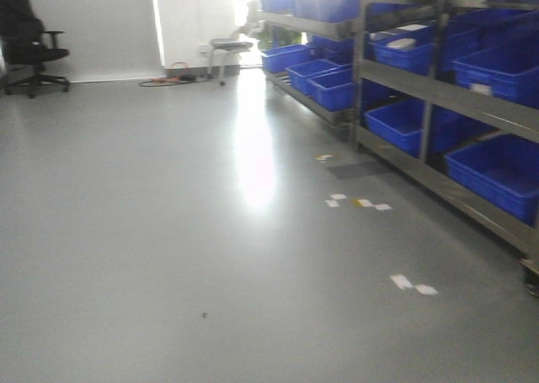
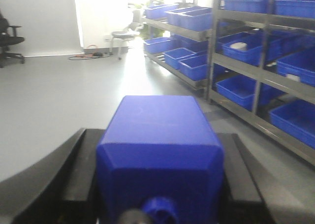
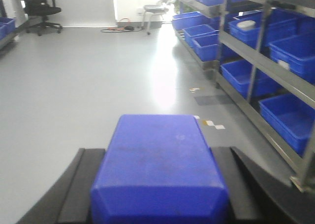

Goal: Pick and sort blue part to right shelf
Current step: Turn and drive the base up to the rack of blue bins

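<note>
Closest to the left wrist camera is a blue rectangular plastic block with bevelled edges (image 2: pixel 160 150), with a small round blue knob (image 2: pixel 160 210) on its near face. It sits between the two black fingers (image 2: pixel 54 177) of the left gripper (image 2: pixel 156 135), which press against both of its sides and hold it above the floor. In the right wrist view, a second blue plastic block (image 3: pixel 157 160) fills the lower middle of the picture in the same way. The right gripper (image 3: pixel 157 152) is about half open around it, with a black finger (image 3: pixel 81 184) flat against each side. Neither block is on a shelf; both are carried clear of the glossy grey floor (image 1: pixel 168 231).

A grey metal shelf rack (image 1: pixel 438 93) runs along the right edge of the floor. Each of its levels holds a row of open blue plastic bins (image 1: pixel 497 177), and one upper bin holds a white round object (image 2: pixel 239 45). Small white tape marks (image 1: pixel 413 284) lie on the floor near the foot of the rack. A black office chair (image 1: pixel 29 42) stands at the far left corner of the floor. A grey chair with a backrest stands at the far edge by the bright doorway, with an orange cable (image 1: pixel 168 80) on the floor just beside it.
</note>
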{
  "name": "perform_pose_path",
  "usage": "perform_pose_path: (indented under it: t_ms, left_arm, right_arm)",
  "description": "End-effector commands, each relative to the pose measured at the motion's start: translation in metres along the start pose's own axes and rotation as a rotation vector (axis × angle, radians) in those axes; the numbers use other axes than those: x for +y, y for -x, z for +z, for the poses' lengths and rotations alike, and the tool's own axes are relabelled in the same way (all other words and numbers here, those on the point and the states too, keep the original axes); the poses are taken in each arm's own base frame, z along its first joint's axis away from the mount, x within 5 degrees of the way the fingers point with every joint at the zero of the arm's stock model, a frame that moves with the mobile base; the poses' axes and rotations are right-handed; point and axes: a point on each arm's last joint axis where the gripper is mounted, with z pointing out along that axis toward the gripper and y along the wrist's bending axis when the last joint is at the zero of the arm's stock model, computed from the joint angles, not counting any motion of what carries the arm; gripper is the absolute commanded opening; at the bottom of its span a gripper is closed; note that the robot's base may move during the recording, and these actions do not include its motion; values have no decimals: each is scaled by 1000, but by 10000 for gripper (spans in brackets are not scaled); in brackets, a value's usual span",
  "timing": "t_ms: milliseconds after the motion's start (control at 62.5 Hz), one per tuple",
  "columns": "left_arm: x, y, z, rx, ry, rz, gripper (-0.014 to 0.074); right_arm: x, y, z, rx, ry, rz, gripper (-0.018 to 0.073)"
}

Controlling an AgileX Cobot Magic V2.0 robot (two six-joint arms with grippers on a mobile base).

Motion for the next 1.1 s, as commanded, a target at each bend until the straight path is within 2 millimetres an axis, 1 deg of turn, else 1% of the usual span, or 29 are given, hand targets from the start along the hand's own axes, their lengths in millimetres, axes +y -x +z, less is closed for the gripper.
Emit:
perform_pose_path:
  t_ms: [0, 1088]
  left_arm:
    - [0, 17, 0, -108, 1, -4, 333]
    - [0, 17, 0, -106, 0, -6, 333]
  right_arm:
    - [1, 19, -1, -118, 5, -13, 368]
    - [1, 19, -1, -118, 5, -13, 368]
